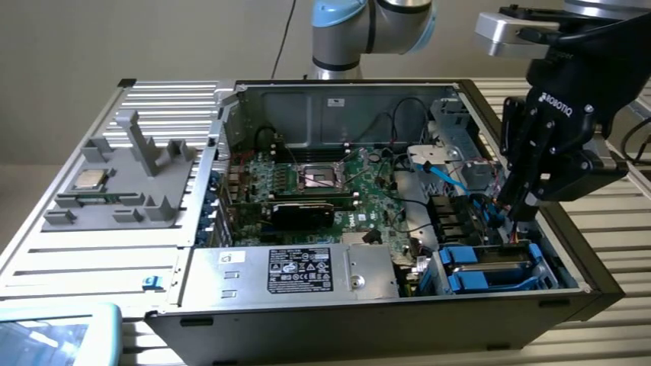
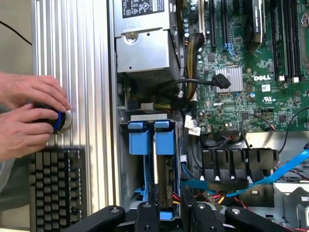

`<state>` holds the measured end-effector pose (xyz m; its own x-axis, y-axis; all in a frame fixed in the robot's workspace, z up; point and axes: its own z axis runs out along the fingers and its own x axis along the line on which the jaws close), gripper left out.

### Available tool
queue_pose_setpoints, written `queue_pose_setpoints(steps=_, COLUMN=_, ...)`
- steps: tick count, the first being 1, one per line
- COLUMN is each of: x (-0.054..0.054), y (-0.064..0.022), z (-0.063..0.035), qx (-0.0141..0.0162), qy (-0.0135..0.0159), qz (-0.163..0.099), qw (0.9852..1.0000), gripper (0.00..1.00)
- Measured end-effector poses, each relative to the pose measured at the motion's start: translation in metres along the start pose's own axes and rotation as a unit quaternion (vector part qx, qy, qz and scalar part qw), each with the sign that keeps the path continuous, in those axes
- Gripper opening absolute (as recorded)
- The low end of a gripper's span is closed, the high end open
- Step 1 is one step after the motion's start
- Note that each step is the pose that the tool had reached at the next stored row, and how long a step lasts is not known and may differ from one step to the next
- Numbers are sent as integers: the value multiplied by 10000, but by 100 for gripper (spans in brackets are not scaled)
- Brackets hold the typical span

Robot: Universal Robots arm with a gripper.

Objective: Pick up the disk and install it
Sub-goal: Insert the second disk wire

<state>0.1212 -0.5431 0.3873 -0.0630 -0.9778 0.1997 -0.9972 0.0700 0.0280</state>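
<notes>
Open computer case (image 1: 305,99): disk (image 2: 164,159) in bay, just beside pincer (image 2: 169,212)

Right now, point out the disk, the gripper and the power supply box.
disk (image 2: 164,140): wrist view, blue carrier tab at its end.
gripper (image 1: 521,206): exterior view, between the fingertips above the drive bay.
power supply box (image 1: 295,271): exterior view, black-and-white label.
</notes>
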Motion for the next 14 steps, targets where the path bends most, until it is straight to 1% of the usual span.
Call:
queue_pose_setpoints(steps=2, x=3, y=47, z=2, qx=0, qy=-3, qz=-1, qw=10000, gripper=31)
queue_pose_setpoints(steps=3, x=4, y=57, z=2, qx=-1, qy=-13, qz=-1, qw=10000, gripper=31)
queue_pose_setpoints(steps=4, x=4, y=56, z=3, qx=-3, qy=-51, qz=-2, qw=10000, gripper=31)
queue_pose_setpoints(steps=5, x=5, y=56, z=5, qx=-12, qy=-116, qz=-6, qw=9999, gripper=31)
queue_pose_setpoints(steps=6, x=7, y=56, z=9, qx=-21, qy=-172, qz=-9, qw=9998, gripper=31)
queue_pose_setpoints(steps=7, x=10, y=56, z=15, qx=-24, qy=-206, qz=-6, qw=9998, gripper=31)
queue_pose_setpoints(steps=8, x=15, y=55, z=23, qx=-28, qy=-233, qz=7, qw=9997, gripper=31)
queue_pose_setpoints(steps=9, x=20, y=55, z=33, qx=-32, qy=-236, qz=23, qw=9997, gripper=31)
queue_pose_setpoints(steps=11, x=30, y=52, z=55, qx=-53, qy=-236, qz=32, qw=9997, gripper=31)
queue_pose_setpoints(steps=12, x=31, y=52, z=65, qx=-67, qy=-240, qz=30, qw=9997, gripper=31)
queue_pose_setpoints(steps=14, x=35, y=51, z=78, qx=-109, qy=-250, qz=27, qw=9996, gripper=31)
